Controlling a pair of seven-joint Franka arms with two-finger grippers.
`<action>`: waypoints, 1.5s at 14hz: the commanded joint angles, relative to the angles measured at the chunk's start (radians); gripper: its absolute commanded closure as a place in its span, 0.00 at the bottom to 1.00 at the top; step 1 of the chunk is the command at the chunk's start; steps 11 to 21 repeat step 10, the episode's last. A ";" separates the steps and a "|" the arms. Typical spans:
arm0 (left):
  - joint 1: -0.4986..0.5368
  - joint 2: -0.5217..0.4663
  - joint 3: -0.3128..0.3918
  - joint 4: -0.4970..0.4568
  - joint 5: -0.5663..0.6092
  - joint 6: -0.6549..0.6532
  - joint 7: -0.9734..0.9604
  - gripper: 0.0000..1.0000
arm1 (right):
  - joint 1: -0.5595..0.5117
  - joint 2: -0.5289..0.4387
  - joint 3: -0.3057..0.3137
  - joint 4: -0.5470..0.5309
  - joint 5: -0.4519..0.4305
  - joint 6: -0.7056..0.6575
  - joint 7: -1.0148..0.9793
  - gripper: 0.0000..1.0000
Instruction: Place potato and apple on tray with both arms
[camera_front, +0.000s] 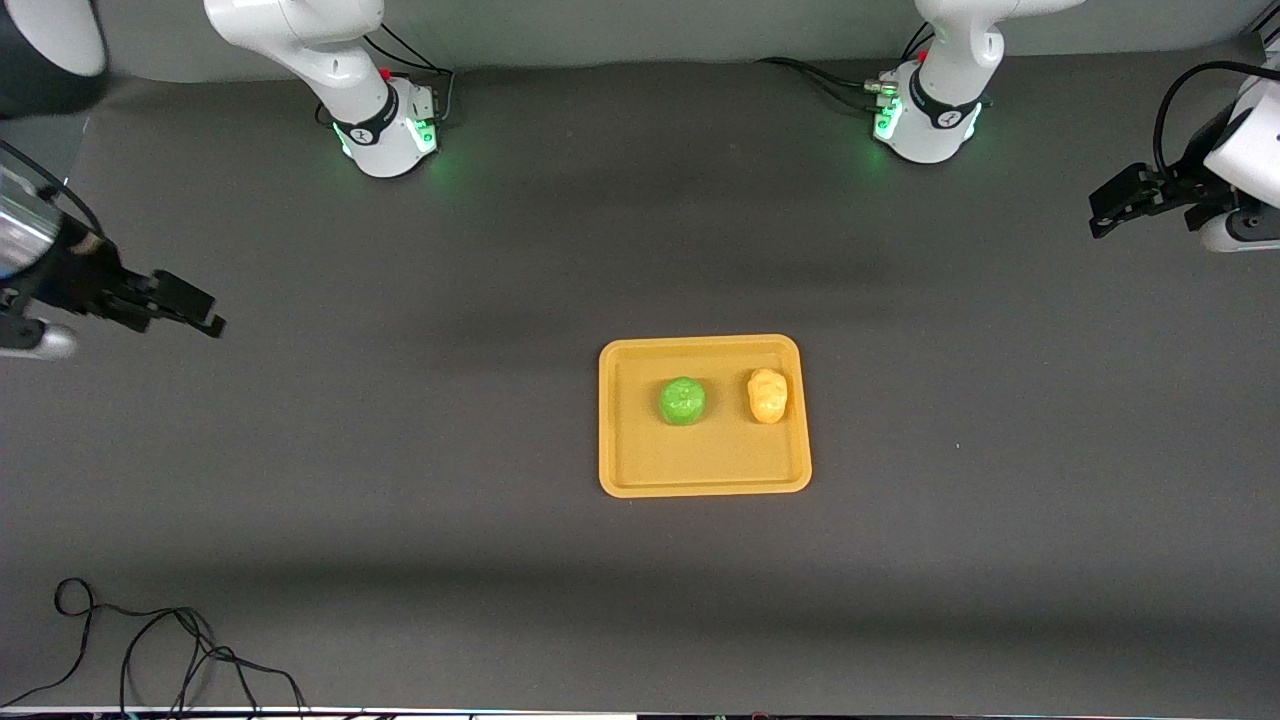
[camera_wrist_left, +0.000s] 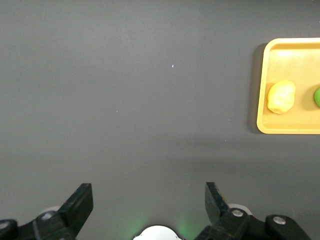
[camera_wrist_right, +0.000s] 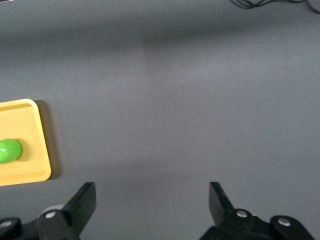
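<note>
The yellow-orange tray lies at the middle of the table. The green apple and the yellow potato sit side by side in it, the potato toward the left arm's end. My left gripper hangs open and empty over bare table at the left arm's end, well away from the tray. My right gripper hangs open and empty over bare table at the right arm's end. The left wrist view shows the tray's edge, the potato and a sliver of apple. The right wrist view shows a tray corner and the apple.
The table is a dark grey mat. A loose black cable lies near the front edge at the right arm's end. The two arm bases stand along the edge farthest from the camera.
</note>
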 joint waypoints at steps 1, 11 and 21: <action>0.000 -0.016 0.004 -0.021 0.014 0.038 0.016 0.00 | -0.032 -0.049 0.058 -0.045 -0.055 -0.012 -0.013 0.00; 0.003 0.013 0.007 -0.020 0.014 0.085 0.022 0.00 | -0.030 -0.039 0.018 -0.099 -0.049 -0.018 -0.099 0.00; 0.003 0.013 0.007 -0.020 0.014 0.085 0.022 0.00 | -0.030 -0.039 0.018 -0.099 -0.049 -0.018 -0.099 0.00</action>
